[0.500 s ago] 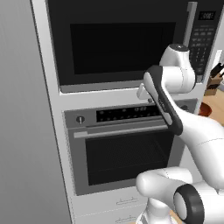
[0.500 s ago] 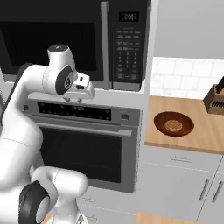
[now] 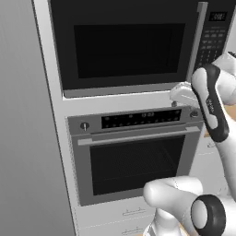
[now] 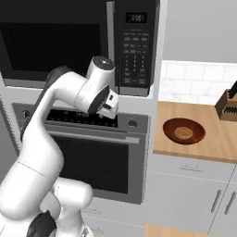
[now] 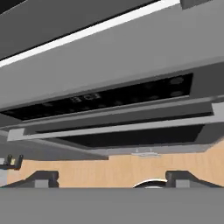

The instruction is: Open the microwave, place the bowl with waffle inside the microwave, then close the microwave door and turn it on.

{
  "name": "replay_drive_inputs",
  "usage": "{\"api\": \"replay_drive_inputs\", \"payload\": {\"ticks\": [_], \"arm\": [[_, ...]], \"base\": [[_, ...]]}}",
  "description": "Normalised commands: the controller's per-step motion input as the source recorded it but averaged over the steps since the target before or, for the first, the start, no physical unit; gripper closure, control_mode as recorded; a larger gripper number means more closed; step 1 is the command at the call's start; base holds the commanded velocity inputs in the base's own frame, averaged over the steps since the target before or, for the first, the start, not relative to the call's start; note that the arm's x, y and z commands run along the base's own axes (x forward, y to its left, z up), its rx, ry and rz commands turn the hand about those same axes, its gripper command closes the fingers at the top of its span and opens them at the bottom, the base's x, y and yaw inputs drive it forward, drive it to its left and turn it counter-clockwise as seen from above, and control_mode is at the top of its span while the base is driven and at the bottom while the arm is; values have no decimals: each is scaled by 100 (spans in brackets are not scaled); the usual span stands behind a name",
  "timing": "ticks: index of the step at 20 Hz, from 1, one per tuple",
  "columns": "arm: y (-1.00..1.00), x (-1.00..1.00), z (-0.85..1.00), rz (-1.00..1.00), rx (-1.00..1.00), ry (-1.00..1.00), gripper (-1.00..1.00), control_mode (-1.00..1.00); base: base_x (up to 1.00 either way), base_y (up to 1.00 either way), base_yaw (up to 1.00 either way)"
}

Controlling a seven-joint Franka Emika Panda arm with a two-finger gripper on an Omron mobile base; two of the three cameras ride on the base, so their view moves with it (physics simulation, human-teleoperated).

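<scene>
The microwave [image 3: 124,46] is built in above a steel oven, and the microwave door [image 4: 51,41] is closed. Its long vertical silver handle [image 3: 195,41] runs beside the black keypad [image 4: 135,51]. My gripper [image 3: 180,95] hovers in front of the white strip between microwave and oven, just below the handle's lower end. Its hand also shows in the right base view [image 4: 109,104]. In the hand view the gripper [image 5: 112,178] is open, its fingertips [image 5: 43,177] wide apart with nothing between them. The bowl with waffle [image 4: 183,131] sits on the wooden counter [image 4: 217,143] to the right.
The oven [image 3: 133,156] has a horizontal bar handle [image 3: 138,136] and a dark control strip [image 5: 100,98] right ahead of the hand. A knife block [image 4: 228,105] stands at the counter's back right. White drawers and cabinets [image 4: 190,194] lie below.
The hand has swung to the right along the front of the oven's top, ending nearer the microwave handle's lower end. The base and the bowl have not moved.
</scene>
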Motion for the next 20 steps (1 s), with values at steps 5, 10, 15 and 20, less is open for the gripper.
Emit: {"api": "replay_drive_inputs", "payload": {"ticks": [5,10,15,20], "arm": [[-58,0,16,-36,71,-16,-100,-100],[-52,3,36,-25,79,-15,-100,-100],[-34,36,11,-16,68,3,-100,-100],[8,32,0,-6,56,0,-100,-100]], "base": [[0,0,0],[0,0,0],[0,0,0],[0,0,0]]}}
